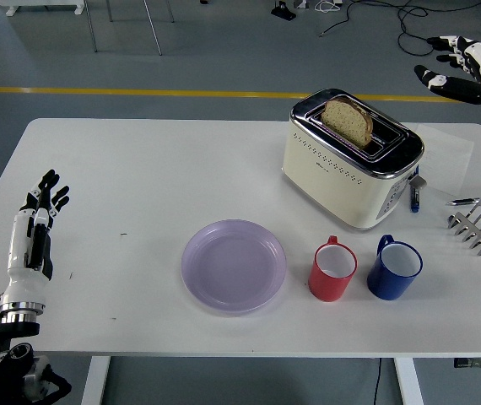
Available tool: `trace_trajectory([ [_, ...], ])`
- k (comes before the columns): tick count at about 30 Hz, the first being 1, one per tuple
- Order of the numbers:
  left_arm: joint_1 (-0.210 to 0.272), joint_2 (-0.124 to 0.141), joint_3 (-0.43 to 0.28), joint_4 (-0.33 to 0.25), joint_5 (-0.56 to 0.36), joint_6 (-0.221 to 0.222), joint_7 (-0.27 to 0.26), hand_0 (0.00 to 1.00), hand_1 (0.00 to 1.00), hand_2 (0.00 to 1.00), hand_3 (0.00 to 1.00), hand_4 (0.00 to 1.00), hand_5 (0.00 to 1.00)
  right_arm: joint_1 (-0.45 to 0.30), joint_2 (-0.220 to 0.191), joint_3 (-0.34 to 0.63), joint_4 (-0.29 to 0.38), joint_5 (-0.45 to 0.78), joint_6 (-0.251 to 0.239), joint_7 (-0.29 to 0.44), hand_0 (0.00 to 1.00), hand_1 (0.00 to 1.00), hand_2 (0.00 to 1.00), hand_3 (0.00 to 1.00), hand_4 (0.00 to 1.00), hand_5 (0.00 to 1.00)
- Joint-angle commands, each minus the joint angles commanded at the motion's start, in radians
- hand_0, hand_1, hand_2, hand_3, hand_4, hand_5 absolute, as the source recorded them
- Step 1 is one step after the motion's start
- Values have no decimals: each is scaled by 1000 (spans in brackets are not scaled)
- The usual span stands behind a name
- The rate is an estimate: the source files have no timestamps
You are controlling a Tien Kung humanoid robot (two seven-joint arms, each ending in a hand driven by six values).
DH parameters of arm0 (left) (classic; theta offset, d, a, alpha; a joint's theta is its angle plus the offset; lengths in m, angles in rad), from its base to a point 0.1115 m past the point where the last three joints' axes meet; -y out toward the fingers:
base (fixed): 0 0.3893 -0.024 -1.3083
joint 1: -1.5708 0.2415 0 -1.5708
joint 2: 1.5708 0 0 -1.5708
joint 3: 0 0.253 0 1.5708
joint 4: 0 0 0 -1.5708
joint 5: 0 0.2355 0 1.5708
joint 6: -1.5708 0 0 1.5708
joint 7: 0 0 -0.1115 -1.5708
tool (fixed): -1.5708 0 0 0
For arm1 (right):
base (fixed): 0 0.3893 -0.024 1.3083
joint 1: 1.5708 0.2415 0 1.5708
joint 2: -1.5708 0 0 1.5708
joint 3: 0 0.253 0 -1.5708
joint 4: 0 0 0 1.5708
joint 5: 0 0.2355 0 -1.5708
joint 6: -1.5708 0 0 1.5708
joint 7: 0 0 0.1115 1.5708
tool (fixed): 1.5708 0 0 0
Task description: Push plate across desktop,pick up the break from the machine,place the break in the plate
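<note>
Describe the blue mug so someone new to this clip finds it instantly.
Start at the cream toaster holding a bread slice. Two mugs stand in front of it, toward the table's near edge. The blue mug is the right one, beside the red mug, nearer the metal rack.

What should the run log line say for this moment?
left hand: open, table's left edge | right hand: open, raised beyond cream toaster | brown bread slice: in slot | lilac round plate: empty, untouched
</note>
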Motion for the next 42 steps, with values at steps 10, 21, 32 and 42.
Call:
trace_trajectory([
  [10, -3, 4, -22, 6, -1, -2, 14, 836, 874, 938, 912, 542, 998, 270, 125, -212, -362, 99, 97, 3, 970, 895, 918, 901, 801, 357],
  [21, -22, 4, -19, 7, -3, -2, 17, 836, 874, 938, 912, 541, 998, 407, 269, -417, -722, 231, 125, 9, 948, 866, 862, 878, 811, 366],
  [32, -36, 6, -15, 9, -6, -1, 18, 836, 872, 937, 910, 542, 998, 465, 354, -596, -793, 332, 146, 0, 878, 795, 746, 829, 820, 388],
  [42, -50, 7, -11, 9, -7, -1, 17, 834, 869, 937, 910, 543, 997, 489, 407, -544, -808, 188, 163, -61, 832, 767, 717, 813, 822, 400],
])
